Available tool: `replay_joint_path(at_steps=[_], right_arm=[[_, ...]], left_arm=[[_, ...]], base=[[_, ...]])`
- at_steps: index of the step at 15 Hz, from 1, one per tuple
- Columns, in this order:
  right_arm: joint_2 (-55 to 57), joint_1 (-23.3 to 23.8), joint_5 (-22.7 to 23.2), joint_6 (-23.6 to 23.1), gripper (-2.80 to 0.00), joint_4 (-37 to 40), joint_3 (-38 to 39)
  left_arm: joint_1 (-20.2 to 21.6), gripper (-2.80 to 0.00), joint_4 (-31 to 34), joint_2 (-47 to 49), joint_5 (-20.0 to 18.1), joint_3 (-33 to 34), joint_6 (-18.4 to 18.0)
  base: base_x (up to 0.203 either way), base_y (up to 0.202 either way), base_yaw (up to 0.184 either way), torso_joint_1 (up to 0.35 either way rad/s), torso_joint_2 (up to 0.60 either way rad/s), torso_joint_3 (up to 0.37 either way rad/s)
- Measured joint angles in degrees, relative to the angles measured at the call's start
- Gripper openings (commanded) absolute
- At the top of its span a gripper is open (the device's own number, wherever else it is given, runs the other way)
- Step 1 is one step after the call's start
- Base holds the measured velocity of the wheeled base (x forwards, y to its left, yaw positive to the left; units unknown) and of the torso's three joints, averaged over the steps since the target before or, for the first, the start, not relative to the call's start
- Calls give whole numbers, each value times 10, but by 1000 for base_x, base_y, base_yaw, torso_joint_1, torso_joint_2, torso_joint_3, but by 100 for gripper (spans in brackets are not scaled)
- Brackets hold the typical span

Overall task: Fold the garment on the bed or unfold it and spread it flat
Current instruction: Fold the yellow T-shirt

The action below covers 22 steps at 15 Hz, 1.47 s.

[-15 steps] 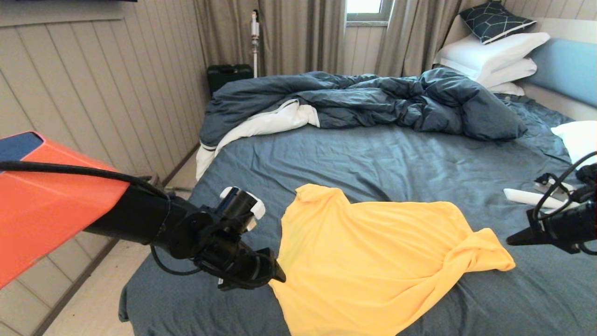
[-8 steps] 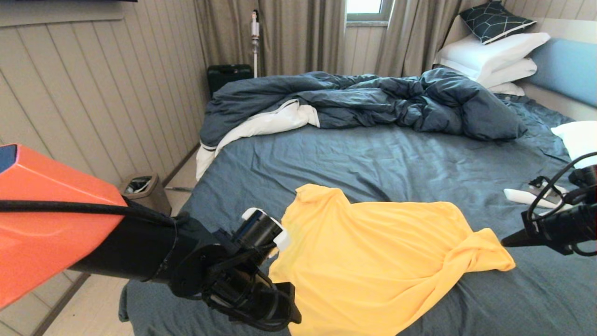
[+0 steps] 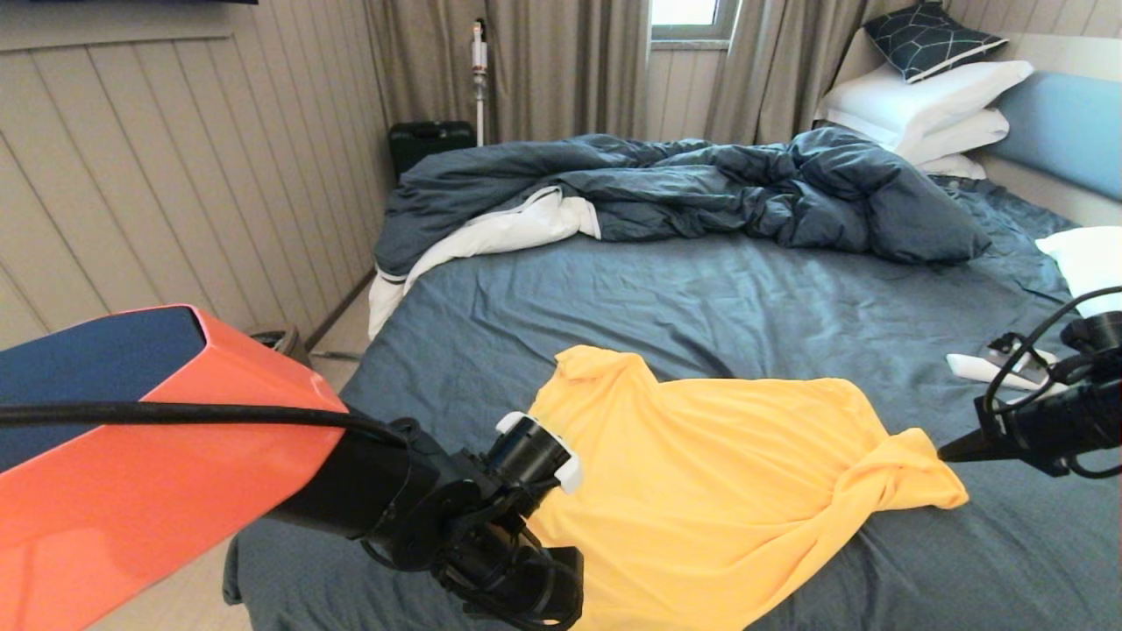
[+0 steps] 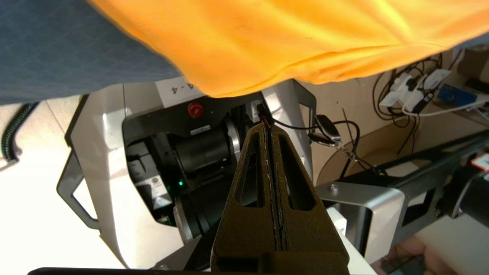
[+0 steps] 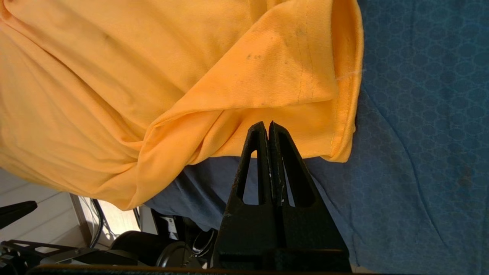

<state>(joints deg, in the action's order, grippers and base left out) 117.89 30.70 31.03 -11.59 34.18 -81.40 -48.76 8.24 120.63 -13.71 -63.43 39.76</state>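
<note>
While the yellow T-shirt lies rumpled at lower centre of the bed, its near hem overhanging the edge, your left gripper sits below that hem, fingers together on nothing. Your right gripper, fingers together, points at the twisted right sleeve; bare sheet lies beyond.

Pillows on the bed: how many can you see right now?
4 visible: a dark patterned pillow topmost by the headboard, two stacked white pillows beneath it, and another white pillow at the right edge. More may be hidden.
</note>
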Motion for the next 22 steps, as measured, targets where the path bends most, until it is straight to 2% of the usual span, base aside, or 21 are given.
replay_joint_path(at_steps=[1, 2, 5, 12, 15, 17, 22], right_arm=[[1, 0, 0, 0, -280, 0, -2], [1, 0, 0, 0, -280, -1, -4], [1, 1, 0, 0, -280, 0, -7], [8, 3, 13, 0, -280, 0, -17], [8, 6, 17, 0, -280, 0, -21], [8, 9, 17, 0, -280, 0, -24], [8, 9, 18, 0, -280, 0, -27]], left_arm=[[1, -280, -1, 2, 2, 0, 12], [1, 0, -3, 4, 4, 0, 23], [1, 0, -10, 18, 59, -1, 49], [-10, 0, -11, 32, 66, -16, 79], [-16, 0, -9, 45, 87, -42, 106], [-15, 0, -10, 54, 111, -46, 109], [-12, 0, -11, 64, 121, -48, 109]], base=[[0, 0, 0, 0, 0, 0], [0, 0, 0, 0, 0, 0], [0, 0, 0, 0, 0, 0], [0, 0, 0, 0, 0, 0], [0, 0, 0, 0, 0, 0], [0, 0, 0, 0, 0, 0], [0, 0, 0, 0, 0, 0]])
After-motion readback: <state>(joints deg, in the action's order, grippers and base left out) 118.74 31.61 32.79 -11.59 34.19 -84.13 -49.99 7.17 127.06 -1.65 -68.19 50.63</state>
